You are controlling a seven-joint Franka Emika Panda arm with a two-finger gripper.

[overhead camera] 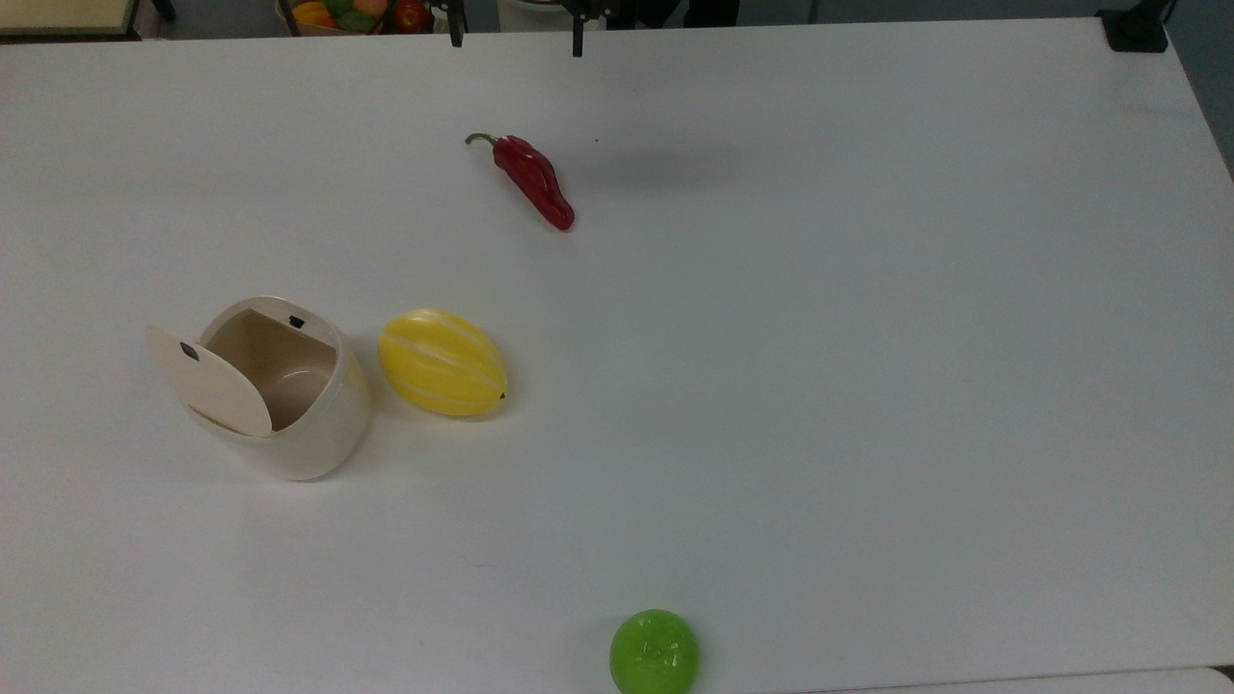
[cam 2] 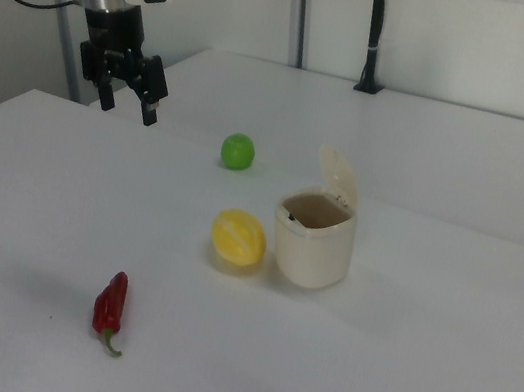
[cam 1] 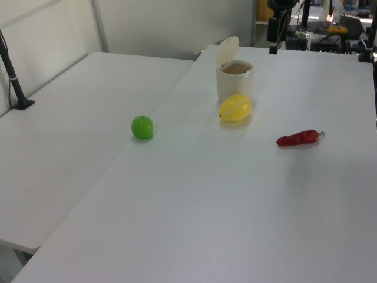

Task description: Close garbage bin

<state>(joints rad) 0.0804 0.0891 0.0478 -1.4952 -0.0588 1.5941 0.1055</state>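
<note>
Bin status: garbage bin (cam 2: 313, 242) stands beside the yellow melon (cam 2: 238, 239), lid (cam 2: 337, 180) upright, unclosed. My gripper (cam 2: 130, 100) hangs well apart, fingers spread, holding nothing, awaiting approach.

- White desk (overhead camera: 868, 386), a second one butted against it.
- Garbage bin (overhead camera: 308, 434), lid raised, just beside a yellow melon (overhead camera: 442, 362).
- Red chili pepper (overhead camera: 533, 179).
- Green apple (overhead camera: 654, 652) near the seam.

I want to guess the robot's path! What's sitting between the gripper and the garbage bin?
In the right view, the yellow melon sits roughly between the open gripper and the garbage bin, right beside it.
</note>
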